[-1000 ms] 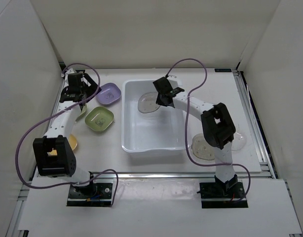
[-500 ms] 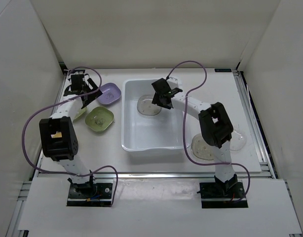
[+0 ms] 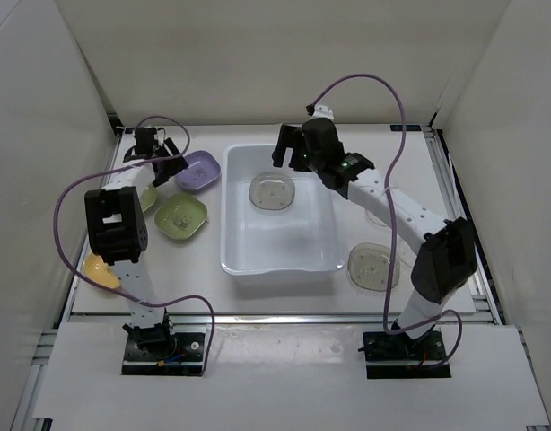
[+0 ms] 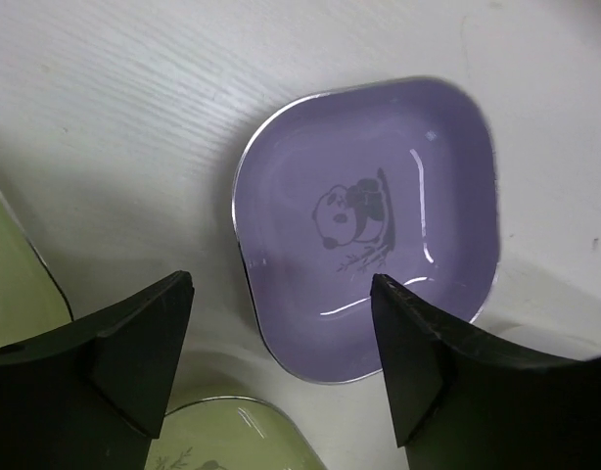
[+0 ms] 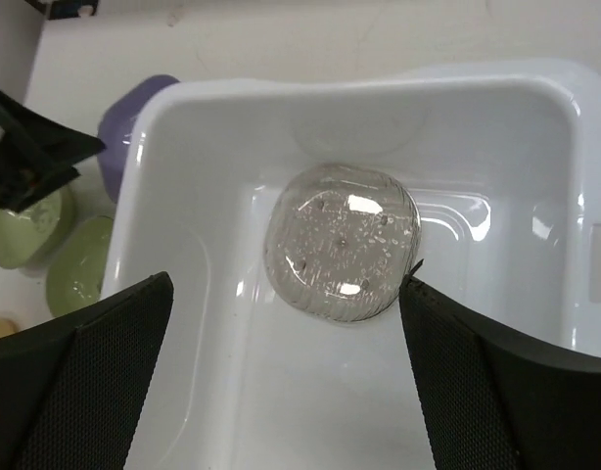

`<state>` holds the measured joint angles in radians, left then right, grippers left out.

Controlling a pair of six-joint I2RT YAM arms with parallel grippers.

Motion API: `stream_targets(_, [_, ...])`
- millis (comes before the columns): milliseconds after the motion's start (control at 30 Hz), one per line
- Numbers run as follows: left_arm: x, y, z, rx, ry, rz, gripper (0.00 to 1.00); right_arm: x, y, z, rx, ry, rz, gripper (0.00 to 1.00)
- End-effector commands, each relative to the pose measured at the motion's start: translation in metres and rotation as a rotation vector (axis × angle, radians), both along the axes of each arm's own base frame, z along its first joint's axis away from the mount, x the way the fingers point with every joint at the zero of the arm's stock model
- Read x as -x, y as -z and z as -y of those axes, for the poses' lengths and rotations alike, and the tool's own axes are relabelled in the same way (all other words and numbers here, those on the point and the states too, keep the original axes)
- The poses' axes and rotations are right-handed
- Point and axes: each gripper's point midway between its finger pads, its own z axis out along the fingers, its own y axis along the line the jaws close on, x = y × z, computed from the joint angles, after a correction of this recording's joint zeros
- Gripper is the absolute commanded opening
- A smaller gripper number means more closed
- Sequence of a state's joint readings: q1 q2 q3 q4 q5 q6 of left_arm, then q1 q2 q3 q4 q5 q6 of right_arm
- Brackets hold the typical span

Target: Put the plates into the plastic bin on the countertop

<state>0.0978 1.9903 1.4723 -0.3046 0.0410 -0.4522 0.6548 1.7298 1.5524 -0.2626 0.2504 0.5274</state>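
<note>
The white plastic bin [image 3: 231,224] stands mid-countertop with one round clear speckled plate [image 3: 273,191] lying in its far end. My right gripper [image 3: 292,154] hangs open above that plate [image 5: 342,242], holding nothing; the bin's rim [image 5: 330,90] runs beyond it. Left of the bin lies a purple plate [image 3: 198,171]. My left gripper [image 3: 168,160] hovers open over the purple plate's [image 4: 364,250] near-left edge, its fingers [image 4: 134,343] astride the rim without touching. A light-green plate [image 3: 181,216] lies just in front of the purple one.
A second green plate [image 3: 148,199] is partly hidden under my left arm. A yellow-orange plate [image 3: 100,269] lies near the left front. Another clear plate [image 3: 372,267] rests on the countertop [image 3: 455,180] right of the bin. Purple cables loop above both arms.
My right gripper opened, let the clear plate drop into the bin and lifted back; its elbow swung right. My left gripper moved over the purple plate and narrowed slightly.
</note>
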Motion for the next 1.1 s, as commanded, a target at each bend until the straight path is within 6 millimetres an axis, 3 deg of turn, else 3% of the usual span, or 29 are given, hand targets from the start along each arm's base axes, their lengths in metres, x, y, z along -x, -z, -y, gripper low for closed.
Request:
stream_targets(0, [-0.014,0.004,-0.004,-0.004,0.009,0.004,0.82,0.000,-0.039,0.014,0.014,-0.031,0.127,0.99])
stream_targets(33, [-0.016,0.000,-0.005,-0.007,0.002,0.005,0.81,0.001,-0.047,0.018,0.008,-0.022,0.140,0.99])
stream_targets(167, [-0.021,0.014,-0.010,-0.025,-0.011,-0.031,0.78,0.006,-0.076,0.046,0.010,0.010,0.200,0.99])
stream_targets(300, [-0.028,0.030,-0.009,-0.022,0.004,-0.050,0.72,0.015,-0.081,0.070,0.027,0.070,0.212,0.99])
stream_targets(400, [-0.033,0.040,-0.010,-0.022,0.004,-0.062,0.60,0.023,-0.080,0.081,0.029,0.105,0.202,0.99])
stream_targets(467, [-0.038,0.039,-0.009,-0.024,0.008,-0.053,0.46,0.026,-0.075,0.085,0.035,0.119,0.188,0.99])
stream_targets(500, [-0.038,0.041,-0.011,-0.026,0.003,-0.057,0.35,0.026,-0.076,0.087,0.031,0.125,0.191,0.99])
stream_targets(567, [-0.041,0.034,-0.013,-0.030,-0.004,-0.042,0.25,0.029,-0.075,0.089,0.034,0.131,0.181,0.99])
stream_targets(600, [-0.041,0.034,-0.012,-0.034,-0.005,-0.045,0.10,0.029,-0.077,0.088,0.025,0.128,0.179,0.99])
stream_targets(700, [-0.048,0.012,-0.024,-0.085,-0.039,-0.002,0.10,0.032,-0.074,0.090,0.027,0.130,0.166,0.99])
stream_targets(800, [-0.063,-0.034,-0.030,-0.126,-0.034,0.095,0.10,0.037,-0.074,0.093,0.035,0.125,0.166,0.99])
stream_targets(833, [-0.069,-0.066,-0.030,-0.139,-0.028,0.156,0.10,0.038,-0.074,0.093,0.034,0.124,0.167,0.99])
stream_targets(967, [-0.070,-0.151,-0.011,-0.111,0.073,0.329,0.10,0.043,-0.075,0.104,0.060,0.147,0.180,0.99])
stream_targets(1033, [-0.060,-0.175,0.001,-0.096,0.116,0.372,0.10,0.048,-0.074,0.116,0.085,0.176,0.191,0.99])
stream_targets(1067, [-0.047,-0.208,0.007,-0.098,0.132,0.427,0.10,0.051,-0.073,0.119,0.092,0.183,0.193,0.99])
